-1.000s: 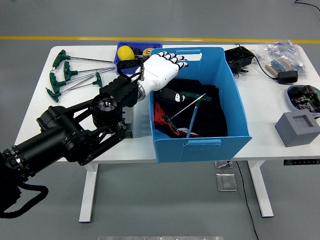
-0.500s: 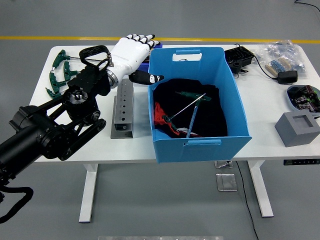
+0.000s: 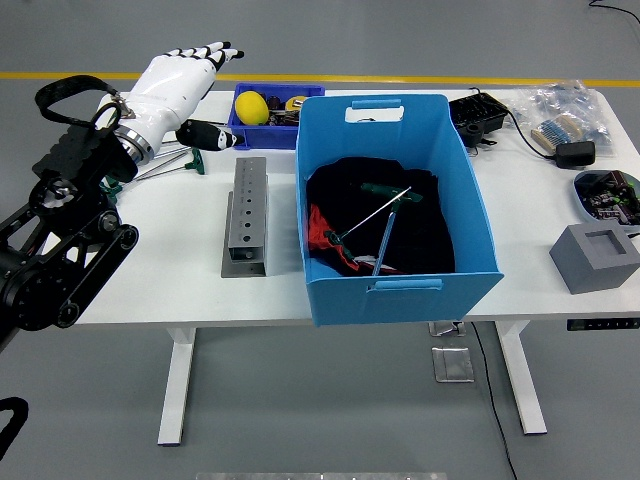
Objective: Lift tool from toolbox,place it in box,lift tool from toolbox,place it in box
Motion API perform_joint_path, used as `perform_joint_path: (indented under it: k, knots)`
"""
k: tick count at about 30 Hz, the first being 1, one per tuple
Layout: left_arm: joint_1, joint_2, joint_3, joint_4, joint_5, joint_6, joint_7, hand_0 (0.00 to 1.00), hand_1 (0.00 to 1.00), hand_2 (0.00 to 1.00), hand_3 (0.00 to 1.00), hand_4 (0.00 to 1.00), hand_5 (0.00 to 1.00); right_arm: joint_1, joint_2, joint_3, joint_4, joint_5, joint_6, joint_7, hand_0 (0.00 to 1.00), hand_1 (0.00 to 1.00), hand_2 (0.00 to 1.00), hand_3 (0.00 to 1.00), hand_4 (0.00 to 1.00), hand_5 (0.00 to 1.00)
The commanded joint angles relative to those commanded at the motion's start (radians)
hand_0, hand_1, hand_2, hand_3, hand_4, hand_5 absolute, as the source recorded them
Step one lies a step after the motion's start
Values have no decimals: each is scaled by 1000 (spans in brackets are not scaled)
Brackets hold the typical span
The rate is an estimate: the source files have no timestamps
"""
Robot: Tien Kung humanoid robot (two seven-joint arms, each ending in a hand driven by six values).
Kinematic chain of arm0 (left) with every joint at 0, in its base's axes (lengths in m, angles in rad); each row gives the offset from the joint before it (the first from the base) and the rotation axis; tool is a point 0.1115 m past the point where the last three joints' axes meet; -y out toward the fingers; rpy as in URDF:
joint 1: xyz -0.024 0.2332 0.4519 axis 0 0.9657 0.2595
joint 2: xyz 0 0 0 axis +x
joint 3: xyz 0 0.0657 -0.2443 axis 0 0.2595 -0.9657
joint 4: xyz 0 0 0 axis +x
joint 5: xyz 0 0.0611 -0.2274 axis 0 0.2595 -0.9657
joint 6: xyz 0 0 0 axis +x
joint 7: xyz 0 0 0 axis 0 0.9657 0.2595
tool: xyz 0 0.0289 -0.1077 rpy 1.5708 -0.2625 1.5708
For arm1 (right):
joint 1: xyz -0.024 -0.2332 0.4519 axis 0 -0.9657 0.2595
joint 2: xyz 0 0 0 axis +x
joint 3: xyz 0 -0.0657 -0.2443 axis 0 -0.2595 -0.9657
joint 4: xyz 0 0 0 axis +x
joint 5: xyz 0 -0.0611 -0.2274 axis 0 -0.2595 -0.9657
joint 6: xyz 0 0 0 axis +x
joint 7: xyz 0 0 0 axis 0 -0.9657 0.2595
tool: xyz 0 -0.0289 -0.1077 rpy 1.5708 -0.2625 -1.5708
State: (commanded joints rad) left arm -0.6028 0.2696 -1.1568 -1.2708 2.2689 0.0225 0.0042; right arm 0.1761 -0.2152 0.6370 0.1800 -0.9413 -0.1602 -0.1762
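The left hand (image 3: 172, 85) hangs above the far left part of the white table (image 3: 150, 270), palm flat, its white fingers (image 3: 205, 53) stretched wide toward the far edge and the black-tipped thumb (image 3: 207, 134) pointing right — it holds nothing. Just beneath and beside the wrist lie the green-handled T-wrenches (image 3: 183, 159) left on the table; the arm covers most of them, so their number cannot be told, and only one handle and a few thin shafts show clearly. Well to the right of the hand stands the big blue box (image 3: 470, 210), one of its kind, with a black cloth at its bottom and two green-handled tools (image 3: 385, 215) lying on it: one with a thin silver shaft, one with a blue shaft. Between hand and box stands one grey metal holder (image 3: 246, 216) with a row of holes. Behind it sits one small blue tray (image 3: 275, 95) with a yellow ball (image 3: 250, 105) in it — touching the box's far left corner.
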Motion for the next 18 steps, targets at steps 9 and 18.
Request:
perform_joint_path:
  k: [9,18]
  knots:
    - [208,54,-240,53,0,168,-310,676,687,753,790,965,330,-7,-2,-3,0,13,-2,6,621,608,682,532,781,575]
    - [364,62,-440,42,0,119,-327,698,704,762,790,993,448,-16,3,16,0,0,-6,5,623,609,682,532,781,574]
